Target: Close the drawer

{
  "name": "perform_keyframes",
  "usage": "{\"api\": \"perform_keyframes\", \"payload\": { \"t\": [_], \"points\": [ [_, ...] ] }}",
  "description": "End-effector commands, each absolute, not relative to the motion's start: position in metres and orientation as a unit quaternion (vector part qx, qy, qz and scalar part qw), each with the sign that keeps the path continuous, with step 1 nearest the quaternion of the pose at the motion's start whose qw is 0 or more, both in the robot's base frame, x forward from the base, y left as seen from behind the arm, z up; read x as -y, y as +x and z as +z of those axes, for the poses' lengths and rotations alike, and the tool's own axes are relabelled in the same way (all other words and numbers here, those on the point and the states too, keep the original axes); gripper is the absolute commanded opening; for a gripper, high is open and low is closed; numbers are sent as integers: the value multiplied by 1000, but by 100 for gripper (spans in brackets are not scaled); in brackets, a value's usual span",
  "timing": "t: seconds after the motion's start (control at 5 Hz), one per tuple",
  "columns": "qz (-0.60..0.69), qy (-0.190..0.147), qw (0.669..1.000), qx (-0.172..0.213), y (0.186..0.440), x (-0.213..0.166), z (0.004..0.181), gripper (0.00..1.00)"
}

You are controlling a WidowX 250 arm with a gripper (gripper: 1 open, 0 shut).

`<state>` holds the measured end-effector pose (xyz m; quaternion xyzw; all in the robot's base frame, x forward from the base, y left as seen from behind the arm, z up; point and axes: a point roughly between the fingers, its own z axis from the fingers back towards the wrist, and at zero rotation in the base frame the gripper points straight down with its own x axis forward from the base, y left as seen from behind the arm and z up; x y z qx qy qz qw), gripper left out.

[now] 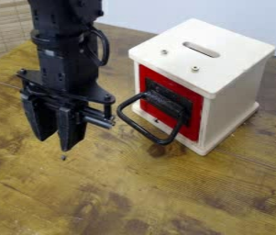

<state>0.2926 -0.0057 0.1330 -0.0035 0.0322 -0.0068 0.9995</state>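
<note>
The drawer [171, 99] has a red front panel with a dark recessed centre and sits in a small white box [232, 83] at the right. Its large black loop handle [149, 119] sticks out toward the lower left. The red front looks nearly flush with the box front. My gripper [57, 124] hangs on the black arm at the left, pointing down at the table, just left of the handle. Its fingers [68, 126] stand close together with nothing visible between them. A thin black rod on the gripper reaches toward the handle.
The white box has a slotted top [203, 49] with two small screws. The wooden table [140, 197] stretches across the front. A woven mat or blind [3, 27] lies at the far left behind the arm.
</note>
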Motion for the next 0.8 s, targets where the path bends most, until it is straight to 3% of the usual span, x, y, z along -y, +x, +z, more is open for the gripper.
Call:
{"api": "perform_keyframes", "payload": {
  "t": [0.0,0.6],
  "points": [
    [-6,-7,1000,-29,296,5,131,0],
    [8,-22,1000,-13,302,1,129,0]
  ]
}}
